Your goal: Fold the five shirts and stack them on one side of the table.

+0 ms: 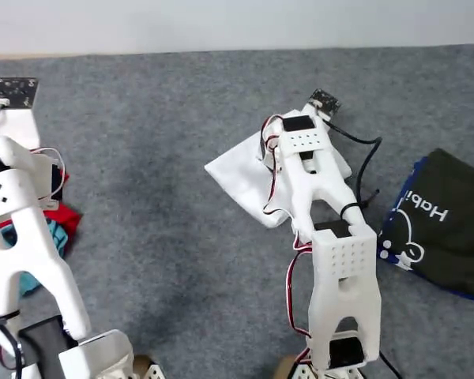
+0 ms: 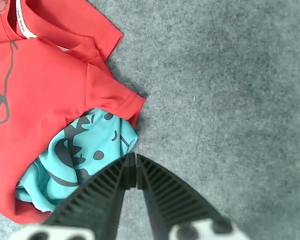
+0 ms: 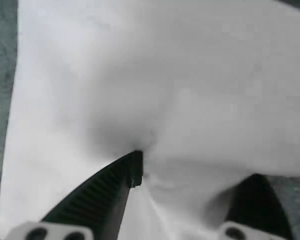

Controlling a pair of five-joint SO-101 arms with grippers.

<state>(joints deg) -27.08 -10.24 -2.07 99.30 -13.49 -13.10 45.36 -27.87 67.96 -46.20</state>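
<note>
A white shirt (image 1: pixel 237 178) lies folded mid-table, and my right arm (image 1: pixel 316 181) stretches over it. My right gripper (image 3: pixel 195 175) is open and pressed down into the white shirt (image 3: pixel 140 75), with a ridge of cloth bunched between its fingers. At the table's left edge a red shirt (image 1: pixel 63 215) lies on a teal printed shirt (image 1: pixel 55 237), under my left arm (image 1: pixel 24 229). My left gripper (image 2: pixel 132 170) is shut and empty, hovering well above the teal shirt (image 2: pixel 85 155) where it sticks out from under the red shirt (image 2: pixel 45 95). A black shirt (image 1: pixel 446 221) with white print lies folded at the right.
Grey carpet-like table cover (image 1: pixel 158 142) lies bare between the two arms and along the back. The black shirt sits close to the right arm's base side. Cables (image 1: pixel 367 166) loop off the right arm above the white shirt.
</note>
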